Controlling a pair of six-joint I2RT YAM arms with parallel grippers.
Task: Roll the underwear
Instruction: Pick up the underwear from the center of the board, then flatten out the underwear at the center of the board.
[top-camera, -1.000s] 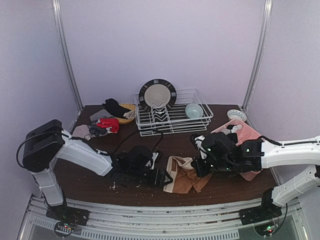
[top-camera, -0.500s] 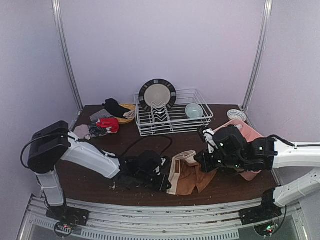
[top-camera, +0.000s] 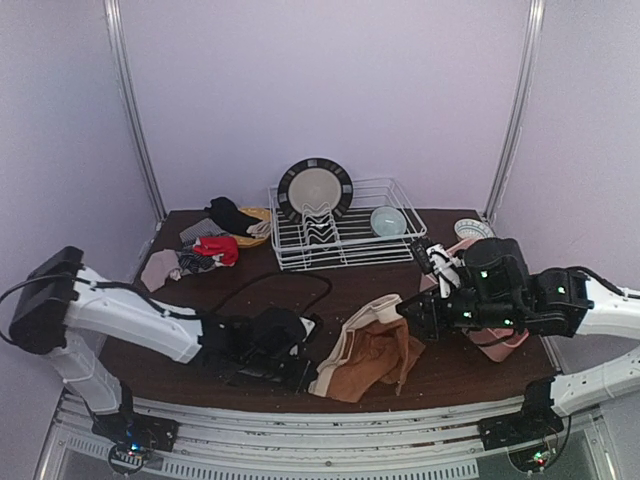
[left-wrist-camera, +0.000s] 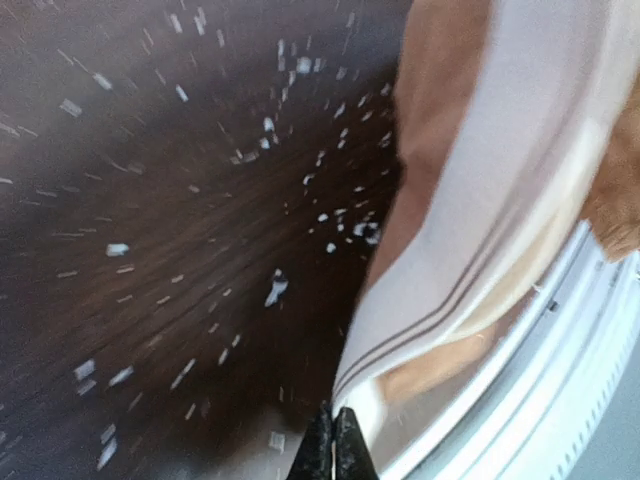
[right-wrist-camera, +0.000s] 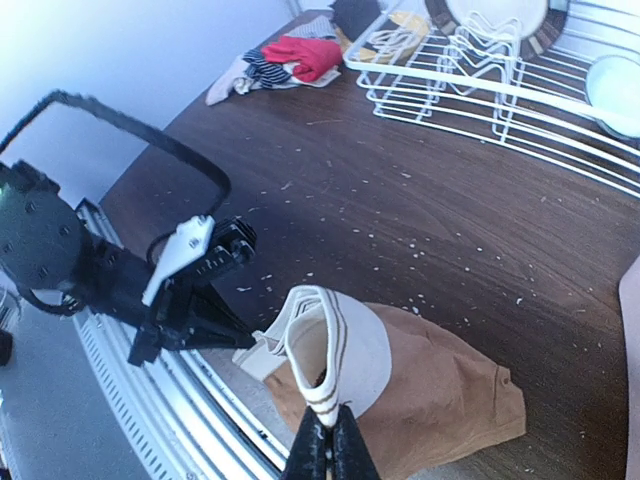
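Pinching the pale, striped waistband of the brown underwear (right-wrist-camera: 420, 385), the right gripper (right-wrist-camera: 330, 440) has its fingertips pressed together on the cloth and holds the band up in a standing loop above the dark wooden table (right-wrist-camera: 420, 220). The rest of the garment trails down and lies spread on the wood at the near edge, brown side up, pale lining showing inside the loop.

The left gripper (left-wrist-camera: 333, 450) sits low at the garment's left corner, its fingertips closed on the end of the pale band, just beside the white rail (left-wrist-camera: 560, 350) along the table's front. White specks (left-wrist-camera: 275, 290) litter the wood around it, and a black cable (top-camera: 290, 280) arcs over the table behind the left arm.

At the back left corner, well apart from both grippers, the other underwear (top-camera: 205, 250) lies in a loose heap, a red piece (top-camera: 218, 248) on top and a black piece (top-camera: 230, 212) draped on a yellow dish (top-camera: 258, 215). A white wire rack (top-camera: 345, 250) at the back centre holds an upright plate (top-camera: 315, 188) and a pale blue bowl (top-camera: 388, 220). A pink tray (top-camera: 492, 262) shows partly behind the right arm, with a small patterned bowl (top-camera: 472, 230) just beyond it.
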